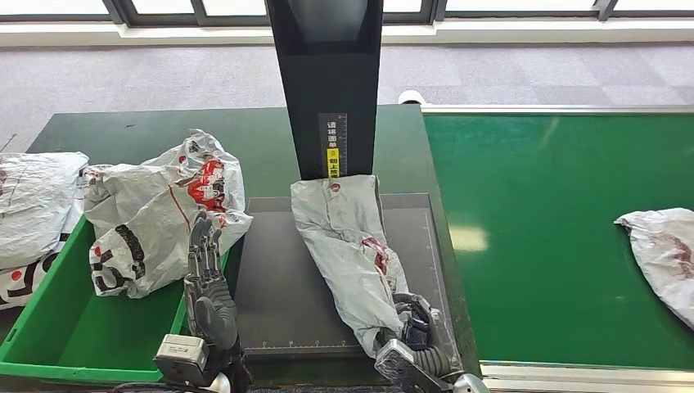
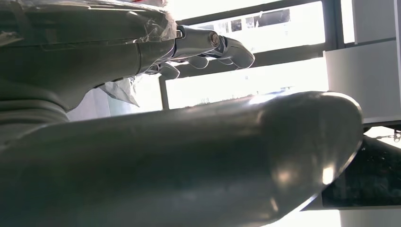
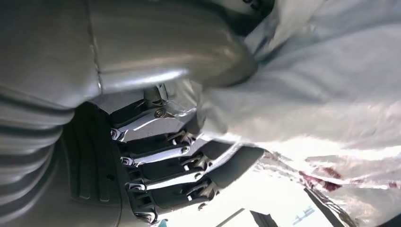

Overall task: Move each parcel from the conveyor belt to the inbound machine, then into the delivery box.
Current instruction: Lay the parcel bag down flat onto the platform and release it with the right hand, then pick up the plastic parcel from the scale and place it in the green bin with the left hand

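- Conveyor belt (image 1: 565,237): bright green, right side of head view. One grey parcel (image 1: 663,258) lies on it at the right edge, partly cut off.
- Dark green table (image 1: 262,147) to the left of the belt, carrying the inbound machine.
- Inbound machine: dark flat platform (image 1: 282,286) with a black upright column (image 1: 327,82) at its back, ruler strip with yellow label on the column.
- Green delivery box (image 1: 74,336) at lower left, just beside the platform. A crumpled grey parcel with red and black print (image 1: 159,217) sits over its right rim, another grey parcel (image 1: 33,205) at the far left of the box.
- Long grey parcel (image 1: 352,246) lies on the platform, tilted, far end touching the column base, near end in the right hand.
- Right hand (image 1: 413,327): fingers (image 3: 165,165) curled round the near end of the long parcel, thumb on the other side, gripping it.
- Left hand (image 1: 209,282): raised between box and platform, fingers (image 2: 222,47) straight and slightly apart, holding nothing, fingertips just beside the printed parcel; touching or not, cannot tell.
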